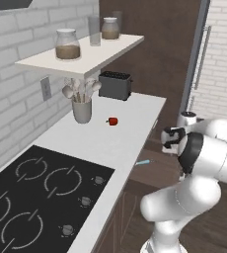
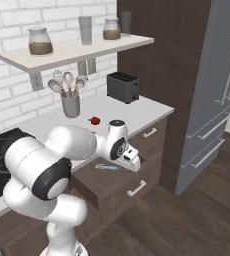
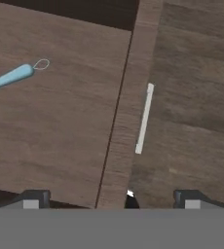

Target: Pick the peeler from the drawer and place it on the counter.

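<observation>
The peeler (image 3: pixel 11 75), light blue with a whitish head, lies on the floor of the open dark brown drawer (image 3: pixel 60 136), toward the upper left of the hand view. It also lies in the drawer (image 2: pixel 104 179) just left of my hand, peeler (image 2: pixel 107 167), and below the counter edge, peeler (image 1: pixel 143 162). My gripper (image 3: pixel 111 199) hangs open over the drawer's front edge, apart from the peeler, nothing between its fingertips (image 3: pixel 33 199). From the base views the gripper (image 2: pixel 135 165) (image 1: pixel 170 146) points down. The white-grey counter (image 1: pixel 100 143) runs along the wall above the drawer.
On the counter stand a dark toaster (image 1: pixel 115 85), a grey utensil holder (image 1: pixel 82 109) and a small red round thing (image 1: pixel 113 121). The black cooktop (image 1: pixel 36 192) lies nearer. A silver handle (image 3: pixel 144 119) sits on the drawer front. A tall grey fridge (image 2: pixel 222 90) stands to the right.
</observation>
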Controlling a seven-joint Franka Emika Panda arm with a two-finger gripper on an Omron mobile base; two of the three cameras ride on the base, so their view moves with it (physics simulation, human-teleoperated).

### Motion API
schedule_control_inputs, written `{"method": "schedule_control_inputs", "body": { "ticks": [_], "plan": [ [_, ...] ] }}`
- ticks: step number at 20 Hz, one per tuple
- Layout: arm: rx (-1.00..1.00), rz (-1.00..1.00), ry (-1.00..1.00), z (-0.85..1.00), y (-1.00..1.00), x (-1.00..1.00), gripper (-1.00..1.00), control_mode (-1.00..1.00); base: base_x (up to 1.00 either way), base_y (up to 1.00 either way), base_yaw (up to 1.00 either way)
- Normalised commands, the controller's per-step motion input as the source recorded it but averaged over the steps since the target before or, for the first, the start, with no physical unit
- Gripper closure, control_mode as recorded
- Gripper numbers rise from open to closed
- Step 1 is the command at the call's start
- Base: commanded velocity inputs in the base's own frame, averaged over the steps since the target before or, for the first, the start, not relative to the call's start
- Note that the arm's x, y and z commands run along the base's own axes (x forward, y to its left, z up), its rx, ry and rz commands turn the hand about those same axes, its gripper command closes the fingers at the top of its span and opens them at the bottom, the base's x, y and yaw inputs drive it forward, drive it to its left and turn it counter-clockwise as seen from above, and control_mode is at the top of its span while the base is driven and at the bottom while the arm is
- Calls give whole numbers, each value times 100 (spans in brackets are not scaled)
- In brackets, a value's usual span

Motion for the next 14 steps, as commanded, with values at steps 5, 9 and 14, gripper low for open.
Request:
{"method": "schedule_control_inputs", "body": {
  "ticks": [5, 9, 14],
  "plan": [
    [0, 0, 3, -47, -23, 46, -100, -100, 0, 0, 0],
    [0, 0, 7, -43, -26, 24, -100, -100, 0, 0, 0],
    [0, 0, 7, -44, -26, 20, -100, -100, 0, 0, 0]
  ]
}}
